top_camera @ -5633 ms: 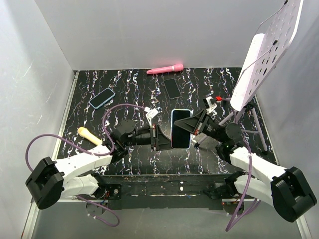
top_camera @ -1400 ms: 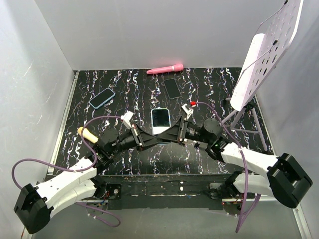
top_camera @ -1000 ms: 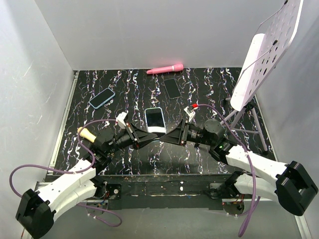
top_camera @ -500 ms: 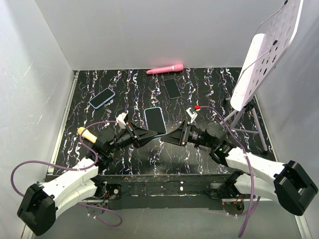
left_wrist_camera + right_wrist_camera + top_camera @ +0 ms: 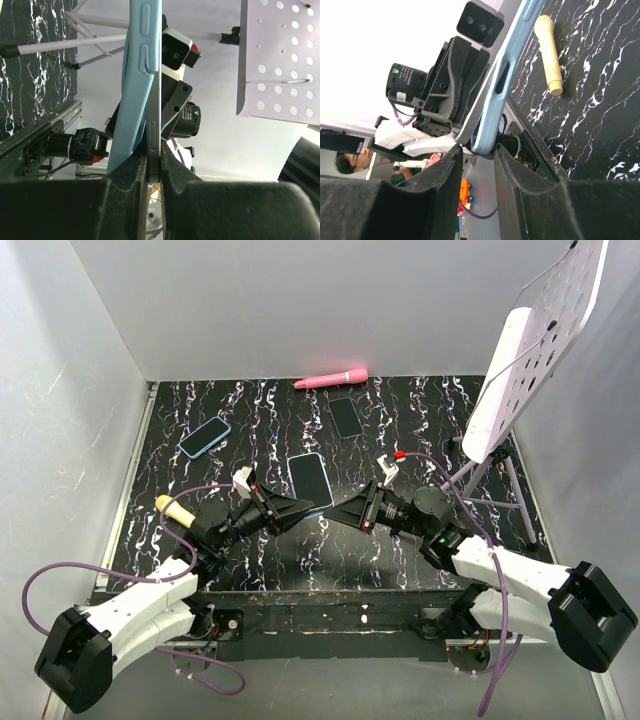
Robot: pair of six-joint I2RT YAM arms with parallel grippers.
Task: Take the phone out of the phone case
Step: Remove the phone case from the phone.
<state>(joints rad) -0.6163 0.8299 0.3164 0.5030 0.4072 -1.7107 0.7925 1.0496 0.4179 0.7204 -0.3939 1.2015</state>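
Note:
A phone in a light blue case (image 5: 311, 480) is held up above the table between both grippers. My left gripper (image 5: 297, 508) is shut on the phone's grey metal edge (image 5: 154, 125), seen edge-on in the left wrist view (image 5: 154, 162). The blue case (image 5: 136, 75) bows away from the phone along that edge. My right gripper (image 5: 347, 512) grips the same end; in the right wrist view (image 5: 479, 150) its jaws close round the blue case's corner (image 5: 501, 85), with the phone's silver edge (image 5: 470, 127) parted from the case beside it.
On the table lie a pink stick (image 5: 331, 378) at the back, a bare black phone (image 5: 345, 417), a second blue-cased phone (image 5: 205, 437) at left and a beige handle (image 5: 180, 512). A white perforated board on a tripod (image 5: 530, 350) stands at right.
Both grippers carried the cased phone leftward from the table's right of centre, and it tilted. In the last half second it barely moved.

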